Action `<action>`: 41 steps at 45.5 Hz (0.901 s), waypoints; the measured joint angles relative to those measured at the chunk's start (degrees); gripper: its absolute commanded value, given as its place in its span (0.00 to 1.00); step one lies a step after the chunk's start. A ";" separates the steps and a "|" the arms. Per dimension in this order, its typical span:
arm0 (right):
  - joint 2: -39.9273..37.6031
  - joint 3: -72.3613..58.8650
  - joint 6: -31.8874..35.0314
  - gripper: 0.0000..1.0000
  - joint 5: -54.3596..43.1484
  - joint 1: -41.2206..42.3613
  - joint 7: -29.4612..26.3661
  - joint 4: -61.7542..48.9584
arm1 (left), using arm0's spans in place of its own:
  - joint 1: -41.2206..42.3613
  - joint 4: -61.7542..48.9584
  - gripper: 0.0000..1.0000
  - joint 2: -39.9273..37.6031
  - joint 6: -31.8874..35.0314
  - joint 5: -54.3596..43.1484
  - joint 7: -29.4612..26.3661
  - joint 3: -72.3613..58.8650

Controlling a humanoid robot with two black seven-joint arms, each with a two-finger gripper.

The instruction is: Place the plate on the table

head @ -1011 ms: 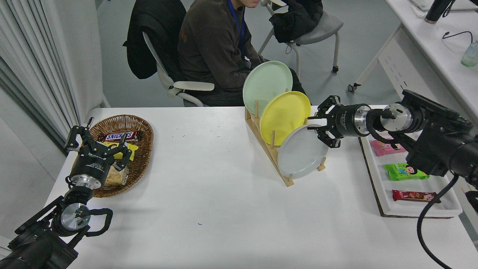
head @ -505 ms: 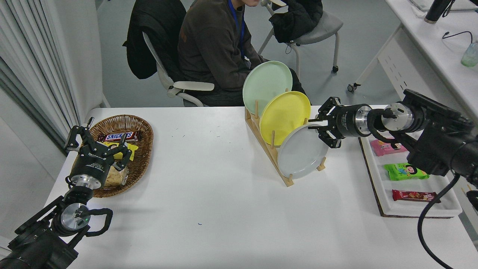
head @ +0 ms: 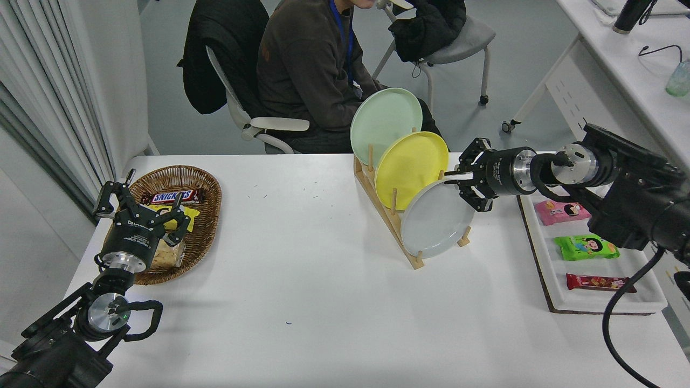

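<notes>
The light grey plate (head: pixel 435 220) leans in the front slot of the wooden rack (head: pixel 396 223), on the right half of the white table (head: pixel 302 280). My right gripper (head: pixel 456 181) reaches in from the right and is closing on the plate's upper right rim, one finger in front of it and one behind. The plate's lower edge still rests in the rack. My left gripper (head: pixel 141 203) stays parked at the lower left with its fingers spread open over the wicker basket (head: pixel 202 186).
A yellow plate (head: pixel 411 167) and a mint green plate (head: pixel 385 124) stand behind the grey one in the rack. A white tray (head: pixel 544 253) with snack packets lies at the right edge. A person sits at the far side.
The right gripper's fingers have closed in from a wider spread but do not yet grip the grey plate's rim. The plate and the left arm have not moved.
</notes>
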 measured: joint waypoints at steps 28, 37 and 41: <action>0.10 0.01 -0.01 0.07 0.54 0.35 -1.34 -0.40 | 0.00 0.00 0.98 0.00 0.00 0.00 0.00 0.00; -0.01 0.02 -0.01 0.07 0.56 0.39 -1.79 -0.43 | 0.00 0.00 0.98 0.00 0.00 0.00 0.00 0.00; -0.06 0.02 0.07 0.07 0.56 0.41 -1.89 -0.42 | 0.00 0.00 0.98 0.00 0.00 0.00 0.00 0.00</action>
